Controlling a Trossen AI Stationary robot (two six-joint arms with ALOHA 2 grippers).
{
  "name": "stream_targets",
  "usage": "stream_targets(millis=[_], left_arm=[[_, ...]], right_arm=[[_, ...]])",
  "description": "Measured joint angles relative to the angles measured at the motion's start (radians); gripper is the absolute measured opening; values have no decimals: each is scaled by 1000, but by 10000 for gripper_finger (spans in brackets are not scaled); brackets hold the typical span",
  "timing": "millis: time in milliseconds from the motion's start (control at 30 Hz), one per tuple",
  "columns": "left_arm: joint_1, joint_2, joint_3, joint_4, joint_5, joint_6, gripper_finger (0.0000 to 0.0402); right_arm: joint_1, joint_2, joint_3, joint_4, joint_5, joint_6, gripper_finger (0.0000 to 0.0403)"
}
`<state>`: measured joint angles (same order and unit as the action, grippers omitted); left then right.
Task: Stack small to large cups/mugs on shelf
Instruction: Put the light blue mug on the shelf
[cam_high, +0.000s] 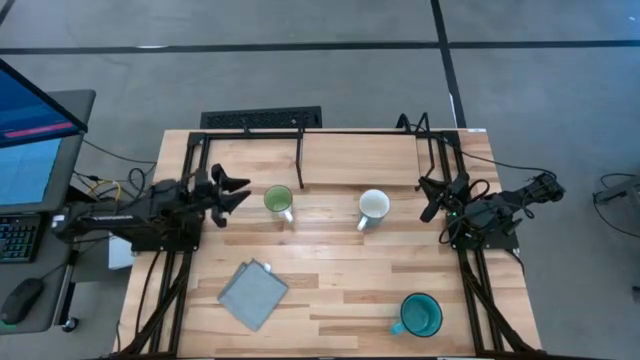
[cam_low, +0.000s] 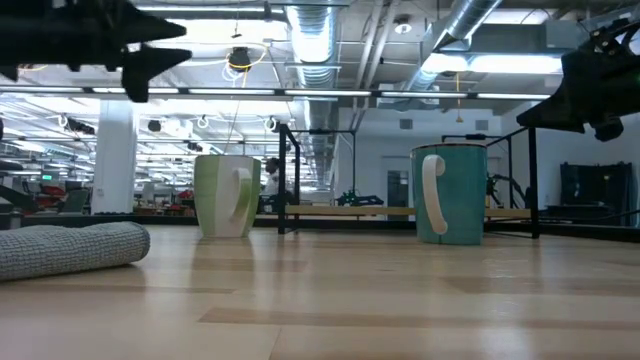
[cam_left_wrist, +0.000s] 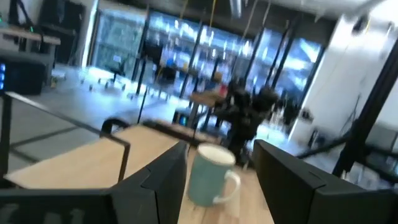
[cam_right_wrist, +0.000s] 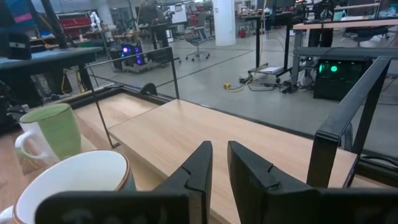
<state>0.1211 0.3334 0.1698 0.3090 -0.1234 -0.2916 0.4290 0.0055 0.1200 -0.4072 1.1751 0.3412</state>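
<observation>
Three handled mugs stand on the table: one light green mug toward the left, one teal mug with a white inside toward the right, and one larger teal mug near the front right corner. One grey folded cloth lies at the near left. One low wooden shelf on black legs sits along the far edge. Two robot arms are present, one at each side, each carrying one gripper: the left gripper and the right gripper.
</observation>
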Motion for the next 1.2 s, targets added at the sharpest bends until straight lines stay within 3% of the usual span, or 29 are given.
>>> stream_targets(millis=[133,367,500,667,1067,1200], left_arm=[[0,191,102,-7,6,15,177],[0,540,300,-6,13,-180,177],[0,705,402,-5,52,-198,177],[-9,890,557,1,202,-200,177],[-45,1289,913,-11,228,-290,177],[-53,1376,1021,-138,213,-323,177]], right_arm=[[0,0,0,-2,0,0,74],[0,0,0,-3,0,0,74],[0,0,0,-3,0,0,74],[0,0,0,-3,0,0,74],[0,0,0,-3,0,0,74],[0,0,0,-3,0,0,74]])
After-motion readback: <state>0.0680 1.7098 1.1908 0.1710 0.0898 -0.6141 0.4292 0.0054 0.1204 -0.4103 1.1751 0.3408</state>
